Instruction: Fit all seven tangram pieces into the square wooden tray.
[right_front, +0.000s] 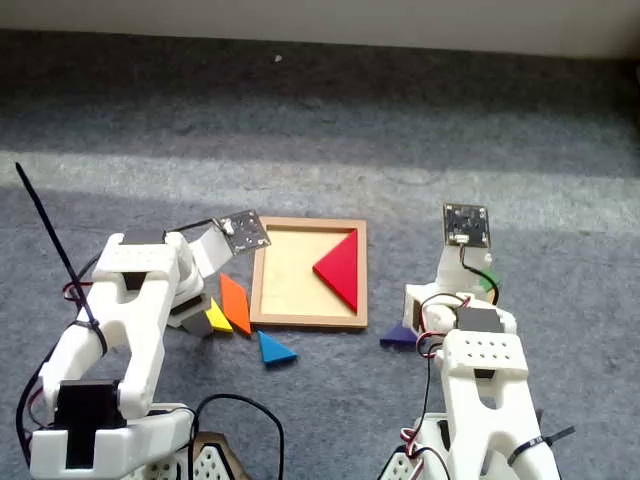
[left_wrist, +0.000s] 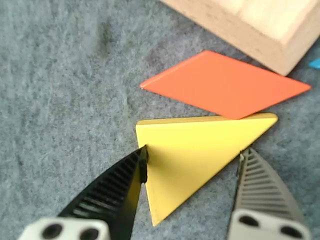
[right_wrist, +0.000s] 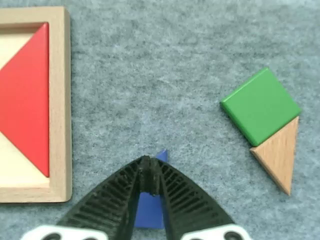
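A: Starting left. Got the left jaws parted around the yellow triangle (left_wrist: 200, 155), black tip against one edge, grey tip at or just off the slanted edge. Flat on the table (right_front: 320, 150), not lifted.
B: Logging as apart, not clamped. Next over?
A: Then orange parallelogram (left_wrist: 225, 90) just beside the yellow one, between it and the tray (right_front: 258, 290) wall. Also light blue triangle (right_front: 273, 350) near the tray's front left corner, outside it.
B: Inside the tray?
A: Just the red triangle (right_front: 340, 268), long edge against the right rim. Bare wood otherwise.
B: Right side?
A: Got the right jaws pinched closed, tips together over a dark blue triangle (right_wrist: 150, 210) lying outside the tray's right rim. Can't tell whether pressing on it or clear of it; not clamped around it. Further right, green square (right_wrist: 260, 106) touching a plain wood triangle (right_wrist: 279, 152) edge to edge, well apart from the tray.
B: Step?
A: Looks like early going: one of seven in, six out. Judging the yellow pickup as the step in hand.
B: Next move needs?
A: Closing the left jaws squarely on the yellow edges, lifting clear of the orange piece, carrying over the tray wall, turning to match a free corner. Risk of slipping off that slanted edge.
B: Any print, labels?
A: None readable on pieces or tray.
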